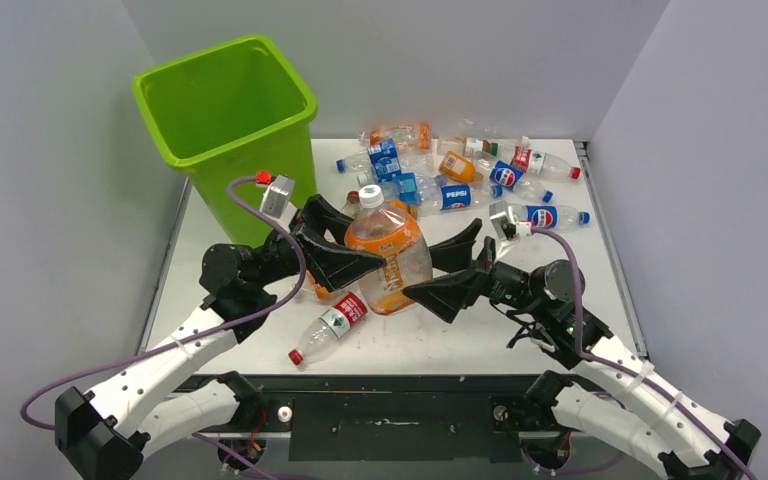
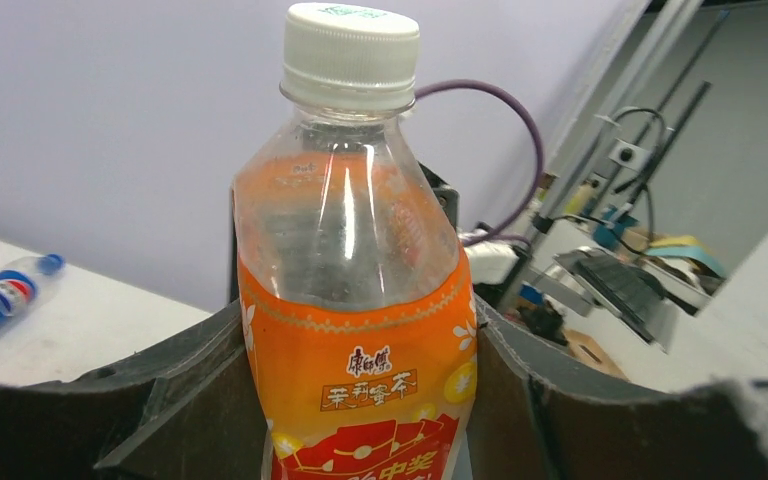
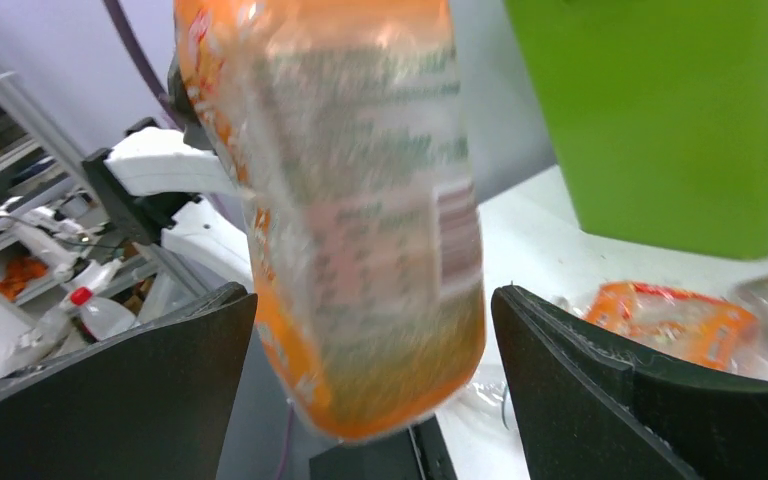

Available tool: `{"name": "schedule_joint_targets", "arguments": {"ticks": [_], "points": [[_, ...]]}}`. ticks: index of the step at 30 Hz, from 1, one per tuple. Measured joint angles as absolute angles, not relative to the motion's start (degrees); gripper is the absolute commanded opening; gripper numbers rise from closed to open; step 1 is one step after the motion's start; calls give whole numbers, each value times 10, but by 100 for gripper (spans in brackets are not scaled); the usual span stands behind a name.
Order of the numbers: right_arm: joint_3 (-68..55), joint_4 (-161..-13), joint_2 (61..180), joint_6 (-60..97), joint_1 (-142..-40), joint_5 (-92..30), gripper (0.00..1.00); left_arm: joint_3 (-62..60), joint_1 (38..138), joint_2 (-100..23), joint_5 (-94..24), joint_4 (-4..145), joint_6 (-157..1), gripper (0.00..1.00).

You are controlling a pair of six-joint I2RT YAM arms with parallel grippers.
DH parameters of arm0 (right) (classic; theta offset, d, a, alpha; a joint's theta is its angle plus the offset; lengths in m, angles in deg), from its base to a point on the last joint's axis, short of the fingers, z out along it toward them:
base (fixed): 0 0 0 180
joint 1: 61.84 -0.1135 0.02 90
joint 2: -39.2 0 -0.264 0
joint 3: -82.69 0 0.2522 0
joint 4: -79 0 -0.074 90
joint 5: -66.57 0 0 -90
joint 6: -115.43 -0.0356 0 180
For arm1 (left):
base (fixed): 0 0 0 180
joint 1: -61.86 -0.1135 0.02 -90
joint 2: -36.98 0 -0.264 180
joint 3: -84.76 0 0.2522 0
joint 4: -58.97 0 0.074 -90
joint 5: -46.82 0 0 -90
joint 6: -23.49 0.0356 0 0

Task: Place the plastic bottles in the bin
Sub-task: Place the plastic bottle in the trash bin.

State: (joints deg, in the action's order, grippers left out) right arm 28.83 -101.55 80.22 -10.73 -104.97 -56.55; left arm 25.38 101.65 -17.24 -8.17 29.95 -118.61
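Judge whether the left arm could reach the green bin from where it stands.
Probably yes. The bin stands close on the left gripper's own side with nothing between them, and its top is open. That gripper holds an orange bottle.

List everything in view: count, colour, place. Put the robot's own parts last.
bin: one, lime green, upright at the table's back left.
held bottle: one, clear with an orange label and a white cap, over the table's centre.
loose bottles: roughly a dozen (exact count unclear), clear with blue, orange or red labels, heaped at the back, right of the bin.
red-label bottle: one, clear with a red cap, lying near the front beside an orange-label bottle.
table: one, white.
left fingers: two, black, closed on the held bottle.
right fingers: two, black, open, either side of the held bottle without touching it.
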Motion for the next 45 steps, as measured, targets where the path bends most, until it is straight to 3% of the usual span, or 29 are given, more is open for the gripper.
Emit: {"name": "schedule_joint_targets", "arguments": {"ticks": [4,9,10,11,12,13,14,27,33,38,41,43,44,45], "points": [[288,-1084,832,-133,-1061,-585,97,253,1022,-179,-53,274,-1217,36],[300,-1132,861,-159,-1077,-592,61,253,1022,-184,-47,266,-1230,38],[302,-1142,864,-164,-1080,-593,55,254,1022,-184,-47,265,-1232,43],[304,-1147,865,-165,-1083,-594,50,254,1022,-183,-45,263,-1236,55],[305,-1154,866,-166,-1085,-594,47,254,1022,-182,-45,261,-1239,72],[306,-1157,867,-168,-1088,-594,44,254,1022,-181,-45,260,-1242,94],[306,-1158,867,-167,-1088,-592,42,254,1022,-179,-47,260,-1242,97],[307,-1085,838,-100,-1099,-567,37,205,1017,-125,-179,382,-1168,99],[307,-1055,836,-80,-1099,-552,36,113,1015,-164,-175,472,-1149,66],[307,-1046,836,-75,-1100,-548,36,106,1016,-176,-170,530,-1131,51],[307,-1041,837,-72,-1101,-547,36,103,1016,-183,-168,558,-1121,36],[307,-1038,837,-72,-1103,-543,37,102,1016,-185,-167,567,-1115,22],[307,-1036,837,-73,-1103,-543,41,101,1016,-185,-166,568,-1105,10],[307,-1035,837,-74,-1103,-542,52,101,1016,-185,-165,569,-1097,0]]}}
